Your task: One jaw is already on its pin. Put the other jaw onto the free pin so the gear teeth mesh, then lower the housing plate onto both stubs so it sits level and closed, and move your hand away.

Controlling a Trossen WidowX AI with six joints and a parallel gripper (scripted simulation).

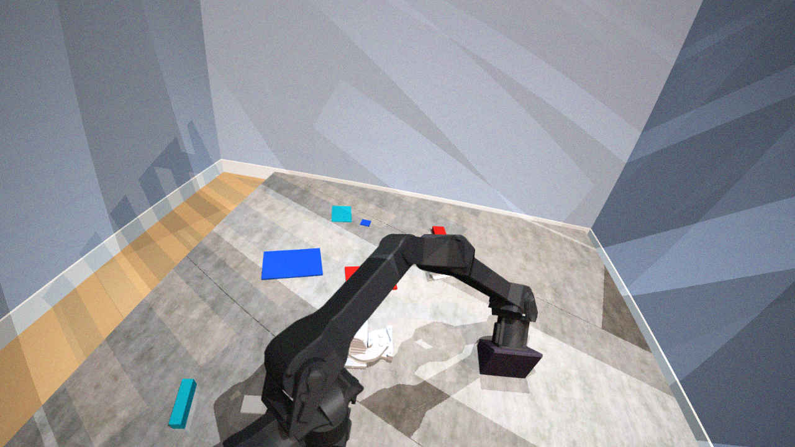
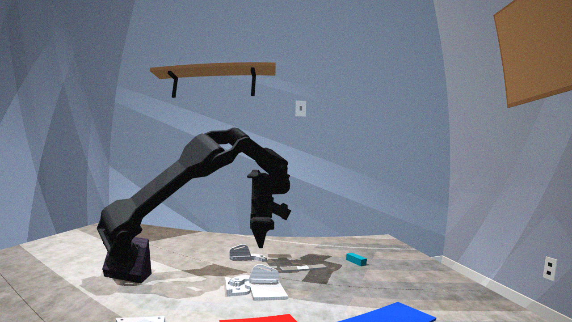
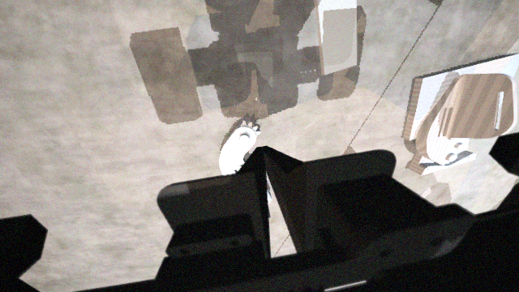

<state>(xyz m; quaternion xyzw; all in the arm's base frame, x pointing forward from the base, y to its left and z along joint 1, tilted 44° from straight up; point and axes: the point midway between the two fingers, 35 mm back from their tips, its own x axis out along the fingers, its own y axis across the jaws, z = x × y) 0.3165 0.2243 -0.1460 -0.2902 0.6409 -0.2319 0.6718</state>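
Note:
The white base (image 2: 270, 293) (image 3: 426, 95) stands on the table; it also shows in the top view (image 1: 383, 335), partly behind the arm. One jaw (image 2: 263, 274) (image 3: 478, 105) sits on it, its pad upright. The loose white jaw (image 2: 240, 252) (image 3: 237, 152) lies on the table behind the base in the exterior view. My gripper (image 2: 260, 246) (image 3: 262, 152) is shut and empty, its tips just above the loose jaw's toothed end. A white plate with small holes (image 2: 140, 319), seemingly the housing plate, is cut off at the bottom edge of the exterior view.
A pale flat strip (image 1: 253, 404) (image 2: 301, 267) (image 3: 340, 40) lies near the loose jaw. A teal block (image 1: 182, 403) (image 2: 355, 259), a blue panel (image 1: 291, 263) (image 2: 393, 313) and a red panel (image 1: 351, 272) (image 2: 259, 318) lie farther off. A small red block (image 1: 439, 230) is beyond the arm.

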